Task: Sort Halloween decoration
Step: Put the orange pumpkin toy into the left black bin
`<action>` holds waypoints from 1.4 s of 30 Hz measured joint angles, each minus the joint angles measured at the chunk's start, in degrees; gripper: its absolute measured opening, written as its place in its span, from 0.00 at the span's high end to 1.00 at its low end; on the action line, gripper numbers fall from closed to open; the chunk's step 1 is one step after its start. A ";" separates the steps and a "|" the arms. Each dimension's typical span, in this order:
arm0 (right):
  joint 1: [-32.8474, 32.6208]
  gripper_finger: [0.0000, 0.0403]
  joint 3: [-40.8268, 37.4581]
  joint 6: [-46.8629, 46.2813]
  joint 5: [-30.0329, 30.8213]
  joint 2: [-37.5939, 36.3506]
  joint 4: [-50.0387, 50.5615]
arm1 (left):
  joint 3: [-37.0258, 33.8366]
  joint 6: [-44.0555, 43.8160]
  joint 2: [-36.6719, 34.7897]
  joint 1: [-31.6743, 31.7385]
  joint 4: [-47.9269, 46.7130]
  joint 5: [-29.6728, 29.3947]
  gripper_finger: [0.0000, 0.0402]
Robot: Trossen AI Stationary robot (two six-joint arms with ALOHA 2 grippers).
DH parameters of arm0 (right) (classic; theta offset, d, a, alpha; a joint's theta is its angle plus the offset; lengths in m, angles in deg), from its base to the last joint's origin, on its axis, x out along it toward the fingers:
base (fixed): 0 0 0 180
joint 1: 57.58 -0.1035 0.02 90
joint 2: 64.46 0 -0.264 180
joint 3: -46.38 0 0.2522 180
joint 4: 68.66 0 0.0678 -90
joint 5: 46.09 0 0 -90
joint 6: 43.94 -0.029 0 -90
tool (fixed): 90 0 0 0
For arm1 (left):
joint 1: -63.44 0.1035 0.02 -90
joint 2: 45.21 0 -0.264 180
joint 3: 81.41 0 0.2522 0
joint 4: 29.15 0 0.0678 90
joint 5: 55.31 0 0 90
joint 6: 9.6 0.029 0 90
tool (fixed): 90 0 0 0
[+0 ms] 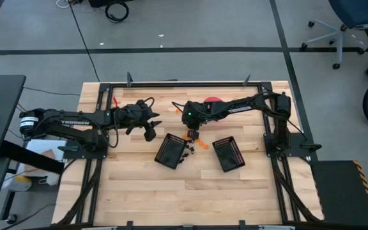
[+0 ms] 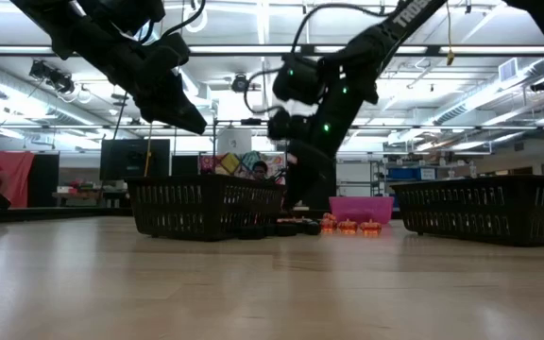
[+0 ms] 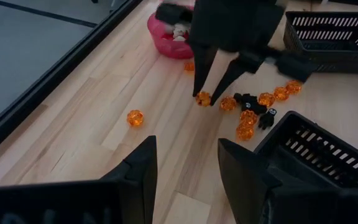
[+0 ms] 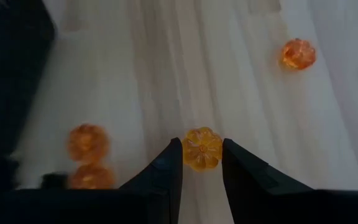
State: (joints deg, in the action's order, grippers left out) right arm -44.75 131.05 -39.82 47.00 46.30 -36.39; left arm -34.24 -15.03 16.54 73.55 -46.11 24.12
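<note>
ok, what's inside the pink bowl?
The left wrist view shows pale grey-white pieces in the pink bowl. The right arm covers part of it, so the rest of its contents can't be seen.

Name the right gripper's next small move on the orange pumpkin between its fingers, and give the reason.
Probably carry it over to the left black basket and release it. The right gripper is moving above the table with an orange pumpkin piece held between its fingertips, off the wood. The piece is already gripped, so putting it in a basket is the next step in the sorting. The left gripper waits open, off to the side.
</note>
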 joint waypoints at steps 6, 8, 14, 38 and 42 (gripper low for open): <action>-1.71 0.75 0.49 -0.56 -0.84 -4.22 3.34 | 0.00 0.00 0.00 0.00 -0.02 0.02 0.65; -2.60 0.75 0.57 -1.36 -2.95 -5.80 3.13 | 0.00 0.00 0.00 0.00 -0.07 0.02 0.65; -7.58 0.75 0.59 -4.61 -10.95 -7.93 -2.77 | 0.00 0.04 0.00 0.00 -0.08 0.02 0.65; -14.26 0.56 7.81 -6.88 -6.76 0.78 -0.32 | 0.00 -0.44 0.00 -0.04 -0.90 0.11 0.65; -14.23 0.54 7.79 -6.49 -5.46 -2.29 2.80 | 0.02 -0.41 0.00 0.04 -0.39 0.08 0.65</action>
State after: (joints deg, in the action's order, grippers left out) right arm -58.99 138.83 -46.31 41.54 44.00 -33.59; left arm -34.21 -15.44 16.54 73.59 -46.50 24.20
